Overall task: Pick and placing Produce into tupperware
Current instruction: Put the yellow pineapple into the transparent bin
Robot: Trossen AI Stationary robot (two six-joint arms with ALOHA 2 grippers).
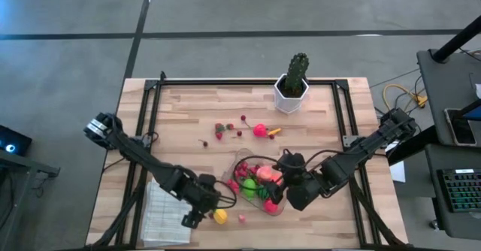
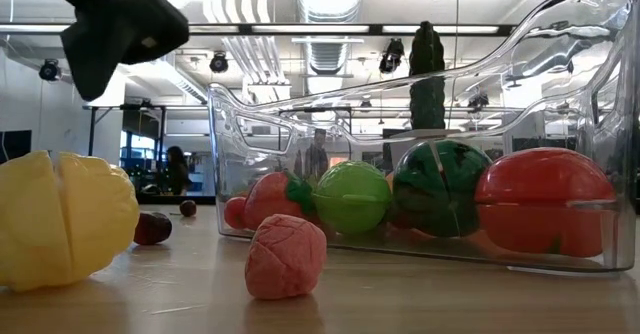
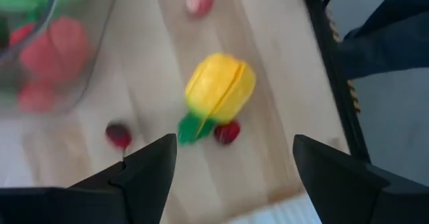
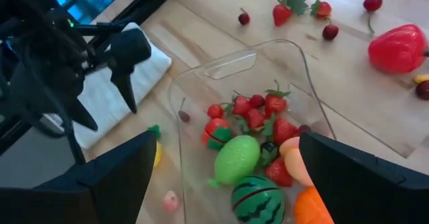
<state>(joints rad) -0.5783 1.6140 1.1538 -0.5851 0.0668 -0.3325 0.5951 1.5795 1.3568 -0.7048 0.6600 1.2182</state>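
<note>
The clear tupperware [image 1: 242,163] lies on the table's near middle and holds several toy fruits: strawberries [image 4: 268,105], a green ball [image 4: 236,158], a striped melon [image 4: 258,199] and a red piece [image 2: 545,199]. My right gripper [image 1: 276,195] is open above its right part, with the fingers spread over the fruits in the right wrist view [image 4: 228,140]. My left gripper [image 1: 197,210] is open just left of a yellow fruit [image 3: 220,88] that lies on the table. Beside it are a red berry [image 3: 228,131], a dark cherry [image 3: 118,134] and a pink piece [image 2: 285,256].
A cactus in a white pot [image 1: 293,82] stands at the far edge. Loose berries [image 1: 222,129] and a pink-red fruit [image 1: 259,130] lie between the pot and the tupperware. A white ribbed cloth [image 1: 165,219] lies at the near left under my left arm.
</note>
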